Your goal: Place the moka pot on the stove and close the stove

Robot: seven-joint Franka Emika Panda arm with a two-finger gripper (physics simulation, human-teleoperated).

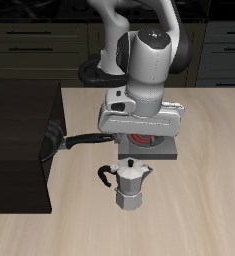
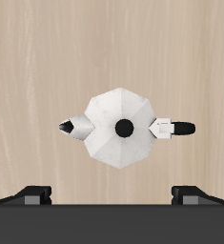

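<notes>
The silver moka pot [image 1: 132, 183] stands upright on the wooden table, just in front of the stove. From above, the wrist view shows its faceted lid [image 2: 123, 126] with a black knob, the spout and the black handle [image 2: 176, 127]. The grey stove [image 1: 155, 152] with a red coil [image 1: 141, 139] lies mostly hidden under my hand. My gripper [image 1: 139, 128] hovers above the stove and behind the pot, apart from it. It is open, and its fingertips [image 2: 32, 193] sit wide apart with nothing between them.
A black frying pan [image 1: 55, 141] sits beside the stove, its long handle [image 1: 87, 140] reaching toward my hand. A large black box [image 1: 19, 150] takes up the table's side beyond the pan. Dark cabinets stand behind the table.
</notes>
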